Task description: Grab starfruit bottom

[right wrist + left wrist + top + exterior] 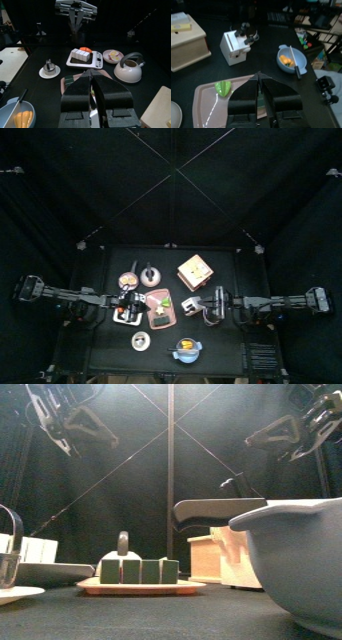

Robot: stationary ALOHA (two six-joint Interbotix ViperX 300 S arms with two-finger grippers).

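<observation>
Black curtains ring the table (100, 353); only the left arm is approaching, starfruit (223, 88) ungrasped on its pink tray (208, 107). Left gripper (261, 85) jaws nearly together, right gripper (90, 79) jaws too; next, descend over the fruit's lower end.

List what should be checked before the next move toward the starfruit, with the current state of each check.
1. Starfruit in view: ok, a green piece lying on the pink tray.
2. Starfruit free of neighbours: ok, nothing touches it in the left wrist view.
3. Left pincer open for a grasp: not ok, its jaws look together.
4. Left pincer at the starfruit: not ok, it hangs above and apart.
5. Right pincer empty: ok, nothing between its jaws.
6. Which end is the bottom: cannot tell.
</observation>
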